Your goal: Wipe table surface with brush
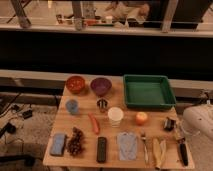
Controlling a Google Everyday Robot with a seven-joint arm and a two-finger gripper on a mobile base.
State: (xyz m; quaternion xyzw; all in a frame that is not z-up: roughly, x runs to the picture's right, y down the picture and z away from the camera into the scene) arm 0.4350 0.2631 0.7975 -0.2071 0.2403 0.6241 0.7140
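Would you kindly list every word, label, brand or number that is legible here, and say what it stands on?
No text is legible: nothing readable on the green tray, white cup or black bar.
The pincer, at the right edge of the table beside the brush, shows no marking.

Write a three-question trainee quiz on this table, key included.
1. True or false: the round orange fruit lies inside the green rectangular plastic tray.
2. Which lies nearest the gripper at the light wooden tabletop's right edge? A purple bowl; B slender black-handled brush; C blue sponge.
3. Fill in: between the silver fork and the brush lies a yellow ____.
Key: 1 false, it lies on the wood in front of the tray; 2 B; 3 banana.
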